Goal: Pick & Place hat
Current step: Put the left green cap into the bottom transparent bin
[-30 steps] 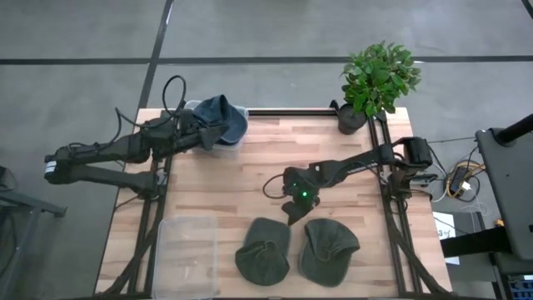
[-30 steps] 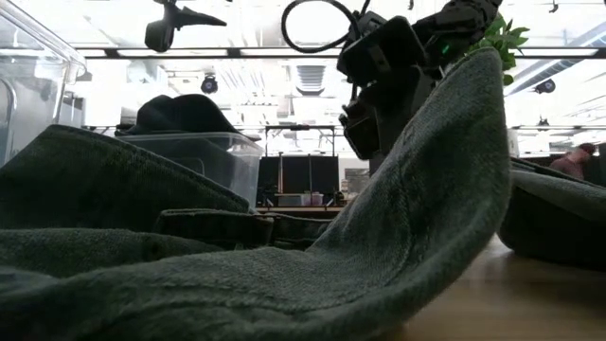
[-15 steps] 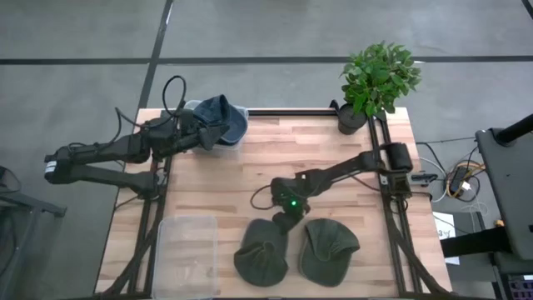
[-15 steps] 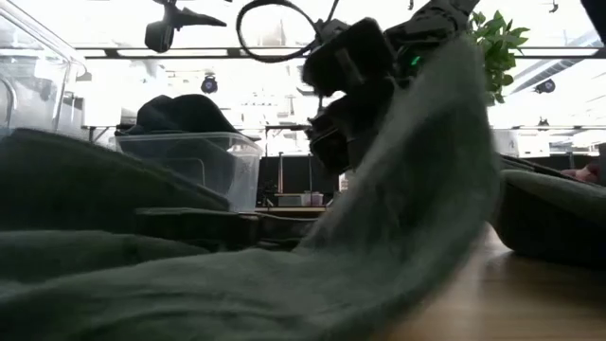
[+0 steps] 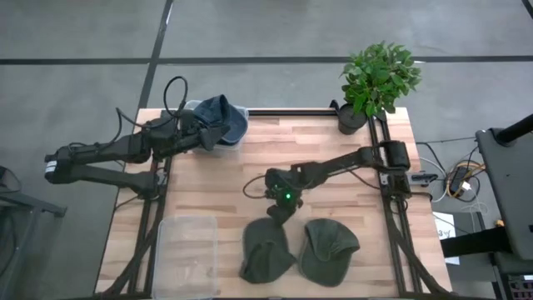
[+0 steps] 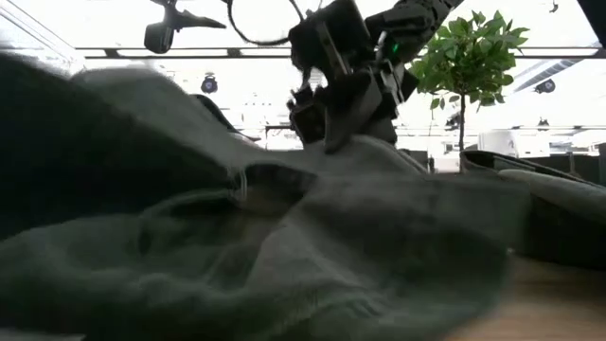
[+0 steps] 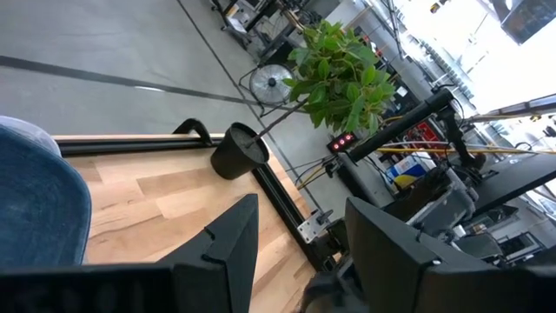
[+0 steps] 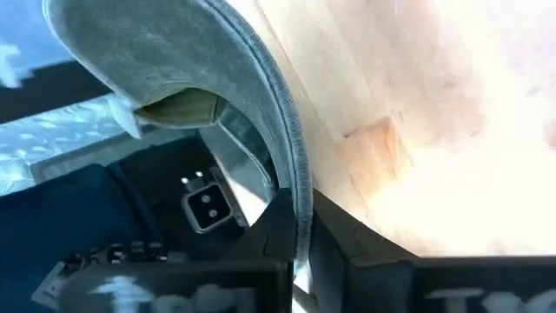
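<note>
Hat lifted at its brim by our right gripper

Changes first. Over the last second our right gripper (image 5: 278,213) swings left over the wooden table (image 5: 333,154) and reaches the left of two dark olive-green fabric hats (image 5: 266,250). That hat now looks slightly turned and shifted from above compared with a second ago, and in the low view its cloth rises toward the gripper. In the right wrist view the hat's stitched brim edge runs in a curve between our dark fingers (image 8: 269,228), which are pinched together on it. We judge the pick as made and the lift as just beginning; the place step is still ahead.

The held hat sits near the table's front edge, just beside the second olive hat (image 5: 329,248) on its right and a clear plastic container (image 5: 188,250) on its left. Its long axis now runs from the gripper toward the front edge, with the gripped brim pointing at the table's centre and the crown trailing toward the front.

Our left gripper (image 5: 202,135) waits at the far left corner, over a clear bin holding a blue hat (image 5: 225,121); in its wrist view its fingers stand apart, holding nothing.
</note>
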